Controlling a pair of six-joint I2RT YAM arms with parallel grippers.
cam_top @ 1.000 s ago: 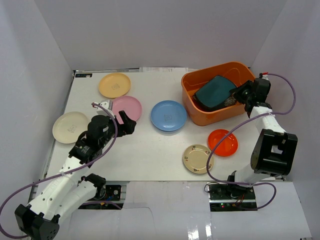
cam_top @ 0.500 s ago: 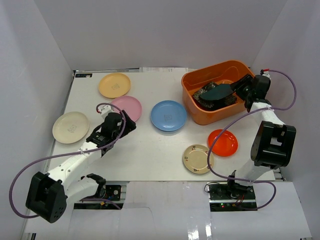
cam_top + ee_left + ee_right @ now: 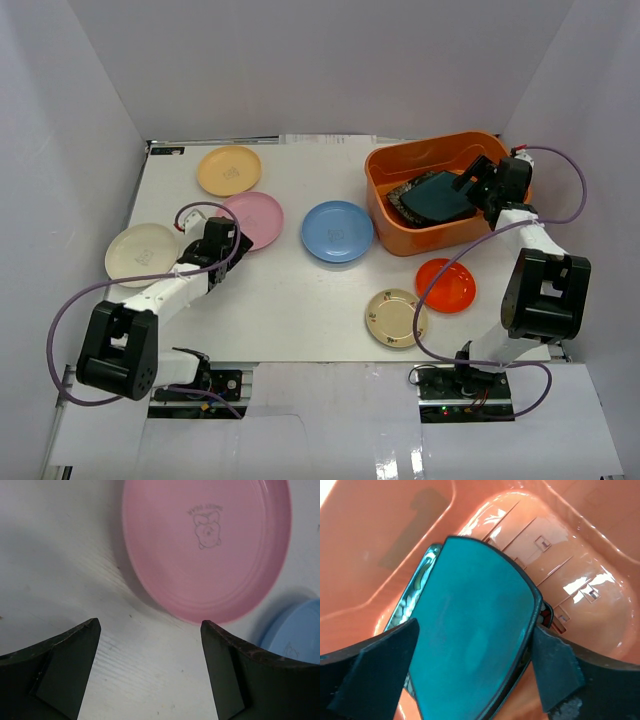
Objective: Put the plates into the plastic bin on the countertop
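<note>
The orange plastic bin point(image 3: 392, 221) stands at the back right of the white countertop point(image 3: 290, 290). In it the dark teal plate point(image 3: 440, 197) lies tilted on a black floral plate point(image 3: 404, 196). My right gripper point(image 3: 472, 183) hovers open over the teal plate point(image 3: 475, 645), one finger on each side, inside the bin point(image 3: 560, 535). My left gripper point(image 3: 232, 240) is open and low over the table, just short of the pink plate point(image 3: 253, 218). In the left wrist view the pink plate point(image 3: 207, 545) lies just beyond the empty left gripper point(image 3: 150, 624).
Loose on the table are a yellow plate point(image 3: 229, 170), a cream plate point(image 3: 140, 254), a blue plate point(image 3: 338, 231), a red-orange plate point(image 3: 446, 285) and a beige plate point(image 3: 396, 317). White walls close in the left, back and right.
My right gripper has opened and let go of the teal plate, which has settled onto the floral plate in the bin. My left arm has lowered and reached toward the pink plate's near edge.
</note>
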